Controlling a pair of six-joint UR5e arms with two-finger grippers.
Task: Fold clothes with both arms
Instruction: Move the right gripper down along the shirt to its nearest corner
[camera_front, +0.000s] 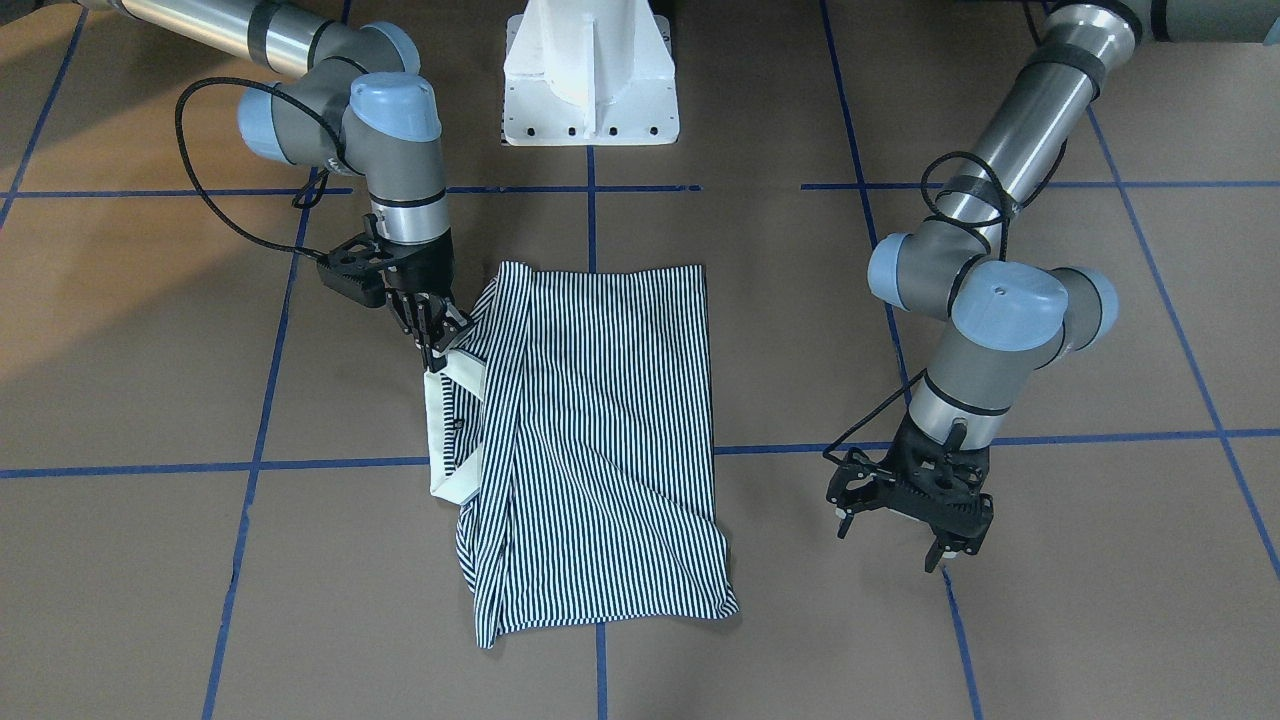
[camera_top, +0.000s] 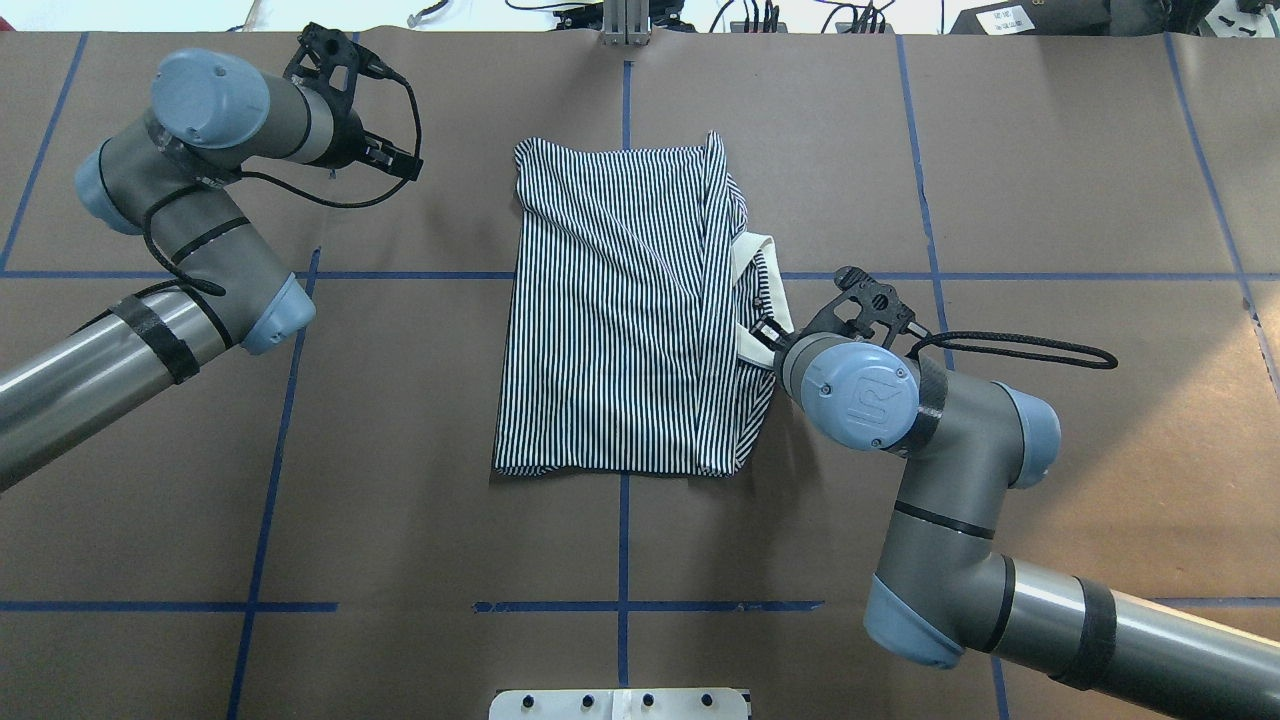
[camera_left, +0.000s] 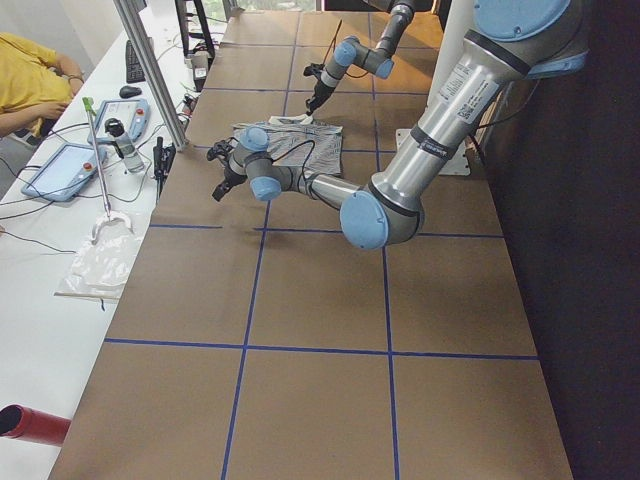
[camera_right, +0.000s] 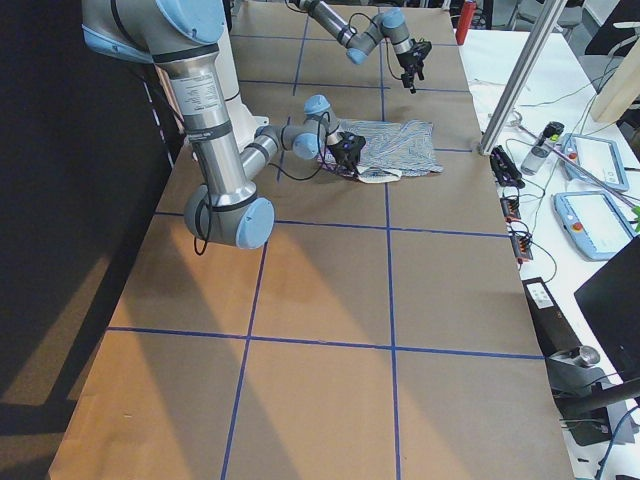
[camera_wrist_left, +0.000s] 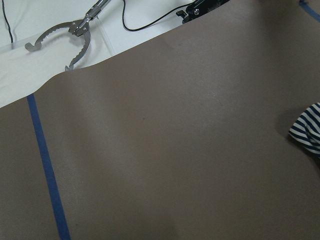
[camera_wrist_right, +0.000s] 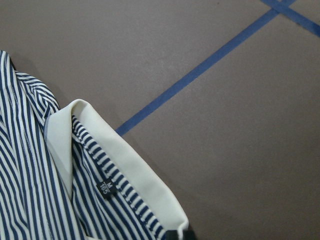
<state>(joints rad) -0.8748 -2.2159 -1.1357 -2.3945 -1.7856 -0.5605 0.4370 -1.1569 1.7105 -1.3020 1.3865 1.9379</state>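
Observation:
The striped polo shirt lies folded lengthwise into a rough rectangle on the brown table. Its cream collar sticks out at one side edge and also shows in the overhead view and the right wrist view. My right gripper is shut on the shirt's edge at the collar's end, low at the table; it also shows in the overhead view. My left gripper is open and empty, hovering apart from the shirt's other side, also in the overhead view. The left wrist view shows only a shirt corner.
The white pedestal base stands at the robot's side of the table. Blue tape lines cross the brown paper. Beyond the far edge lie metal tongs and cables on a white bench. A seated person and pendants are beside that bench.

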